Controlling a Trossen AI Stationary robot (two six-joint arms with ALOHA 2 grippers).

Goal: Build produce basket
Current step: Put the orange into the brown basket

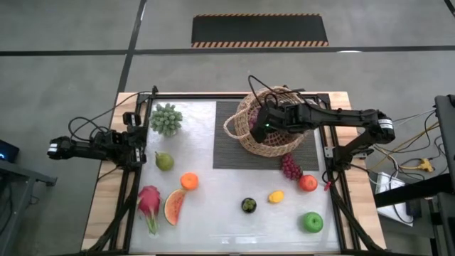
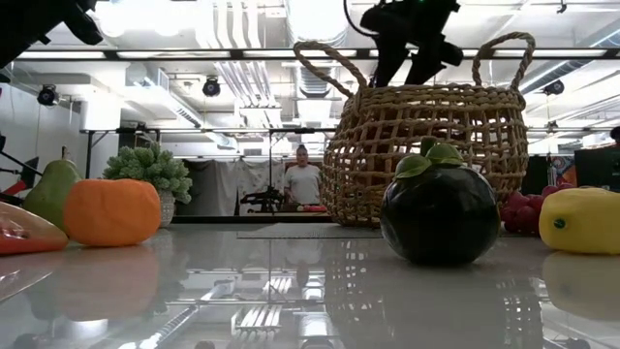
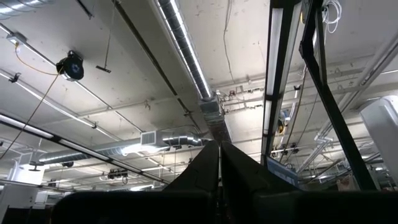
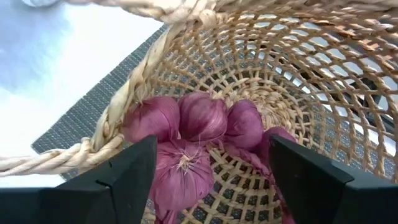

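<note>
Over the dark mat [image 1: 231, 135] on the far right part of the worktop [image 1: 213, 213] sits the basket [image 1: 266, 139], with the right claw [image 1: 257, 128] reaching into its mouth from above. From the right wrist view the two dark fingers [image 4: 121, 177] stand spread wide apart with nothing between them, and below them on the woven floor of the basket lies a purple bunch [image 4: 193, 143] of rounded bulbs. No other item shows inside.

All other produce lies outside on the worktop. A red grape bunch [image 1: 290, 166] lies just beside the basket's near side, with a tomato [image 1: 308, 183] next to it. Nearer the front are a lemon [image 1: 276, 196], a dark round fruit [image 1: 248, 205] and a green apple [image 1: 312, 222]. On the left side are a green bunch [image 1: 166, 118], a pear [image 1: 164, 161], an orange [image 1: 188, 181], a watermelon slice [image 1: 173, 207] and a dragon fruit [image 1: 149, 203].

At the worktop's left edge the left claw [image 1: 135, 139] waits, aimed at the ceiling; its fingers [image 3: 205, 171] meet in a closed point.
</note>
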